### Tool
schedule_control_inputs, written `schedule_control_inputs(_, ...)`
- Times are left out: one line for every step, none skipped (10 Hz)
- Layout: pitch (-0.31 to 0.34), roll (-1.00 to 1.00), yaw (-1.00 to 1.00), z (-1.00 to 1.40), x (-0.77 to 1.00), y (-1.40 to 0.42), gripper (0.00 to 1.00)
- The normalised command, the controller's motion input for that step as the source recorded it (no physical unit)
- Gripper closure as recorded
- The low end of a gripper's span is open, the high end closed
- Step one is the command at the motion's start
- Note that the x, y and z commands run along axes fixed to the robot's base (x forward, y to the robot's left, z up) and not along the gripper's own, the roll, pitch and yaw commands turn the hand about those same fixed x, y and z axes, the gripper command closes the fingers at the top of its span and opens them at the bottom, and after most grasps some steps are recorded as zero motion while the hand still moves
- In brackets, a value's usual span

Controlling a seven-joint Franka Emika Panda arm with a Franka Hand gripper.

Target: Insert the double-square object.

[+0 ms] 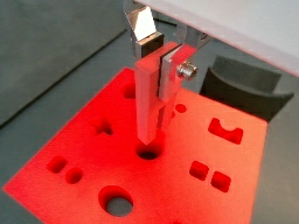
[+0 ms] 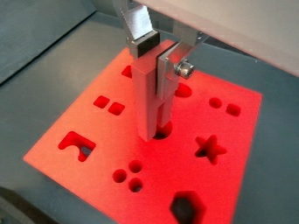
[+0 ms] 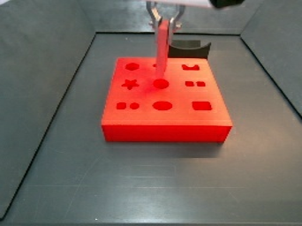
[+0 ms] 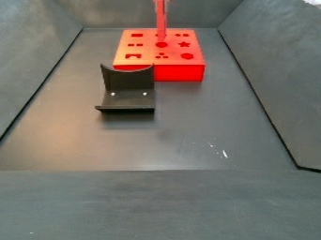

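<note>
My gripper (image 1: 156,58) is shut on the double-square object (image 1: 145,96), a slim red peg held upright between the silver fingers. The peg hangs over the big red block (image 1: 70,144) with shaped holes. Its lower end is in the air above a hole near the block's middle. The gripper (image 2: 158,54), peg (image 2: 149,96) and block (image 2: 247,140) also show in a wrist view. In a side view the gripper (image 3: 163,16) holds the peg (image 3: 160,44) above the block (image 3: 165,132). The peg (image 4: 160,17) and block (image 4: 163,74) show far off in a side view.
A dark grey curved stand (image 3: 186,47) sits just beside the block, also seen in a wrist view (image 1: 246,87) and in a side view (image 4: 126,90). The pair of small square holes (image 2: 108,106) lies away from the peg's tip. Dark walls surround the floor (image 4: 189,141).
</note>
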Motion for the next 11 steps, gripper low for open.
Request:
schedule_control_inputs(-0.074, -0.11, -0.5, -0.21, 0.24, 0.05, 1.0)
schedule_control_inputs(-0.074, -0.14, -0.69, -0.05, 0.24, 0.09, 1.0)
schedule_control_inputs(-0.041, -0.08, -0.91, 0.0, 0.06, 0.01, 1.0)
schedule_control_inputs(-0.006, -0.06, -0.99, 0.0, 0.09, 0.0, 1.0)
schedule_control_inputs(0.0, -0.06, -0.99, 0.0, 0.08, 0.0, 1.0)
schedule_control_inputs(0.0, -0.05, -1.0, -0.02, 0.07, 0.0, 1.0)
schedule_control_inputs(-0.01, -0.06, -1.0, -0.01, 0.08, 0.0, 1.0)
schedule_control_inputs(-0.037, -0.08, -0.97, 0.0, 0.11, 0.0, 1.0)
schedule_control_inputs(-0.041, -0.08, -0.87, 0.0, 0.22, 0.0, 1.0)
schedule_control_inputs(-0.043, -0.08, -0.82, 0.0, 0.27, 0.0, 1.0)
schedule_control_inputs(-0.041, -0.06, -0.77, -0.03, 0.33, 0.0, 1.0)
